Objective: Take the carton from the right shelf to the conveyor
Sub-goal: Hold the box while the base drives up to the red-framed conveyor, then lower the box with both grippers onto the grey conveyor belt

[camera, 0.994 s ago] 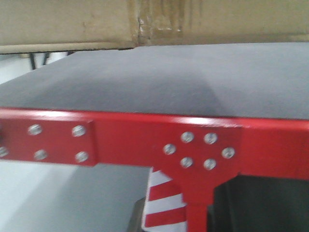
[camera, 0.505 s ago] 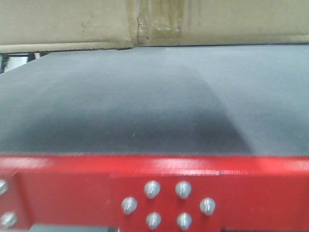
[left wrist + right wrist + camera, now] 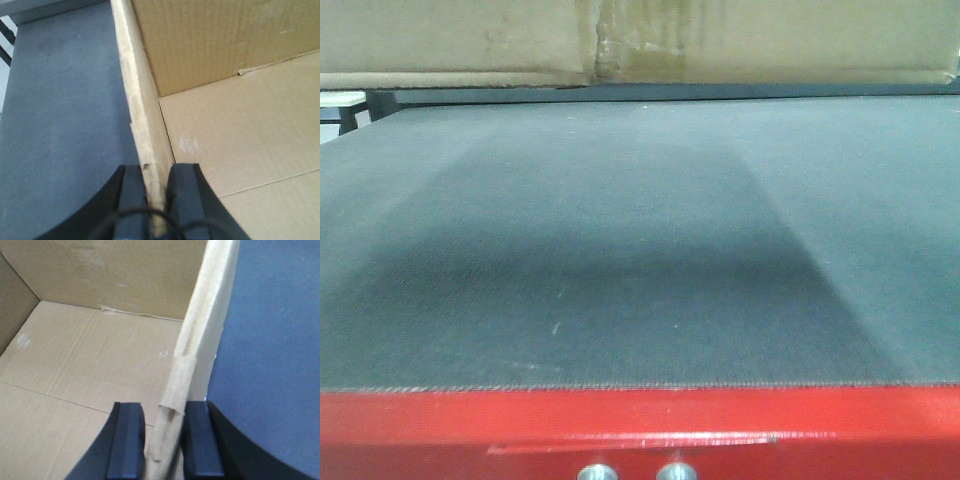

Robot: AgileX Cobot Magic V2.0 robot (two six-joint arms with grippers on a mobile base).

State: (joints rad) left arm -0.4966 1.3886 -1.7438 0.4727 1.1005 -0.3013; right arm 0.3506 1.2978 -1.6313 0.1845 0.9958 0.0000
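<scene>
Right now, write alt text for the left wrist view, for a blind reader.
The left gripper clamps a side wall of the carton, one black finger outside, one inside. The bare brown interior fills the right; the grey conveyor lies left.

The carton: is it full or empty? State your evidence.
Empty, as far as visible: both wrist views look into the carton and show only its bare cardboard floor and walls.

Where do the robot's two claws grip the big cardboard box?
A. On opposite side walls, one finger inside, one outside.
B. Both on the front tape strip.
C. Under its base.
A: the wrist views show the left gripper and the right gripper each straddling a wall of the carton, one finger inside, one outside.
</scene>
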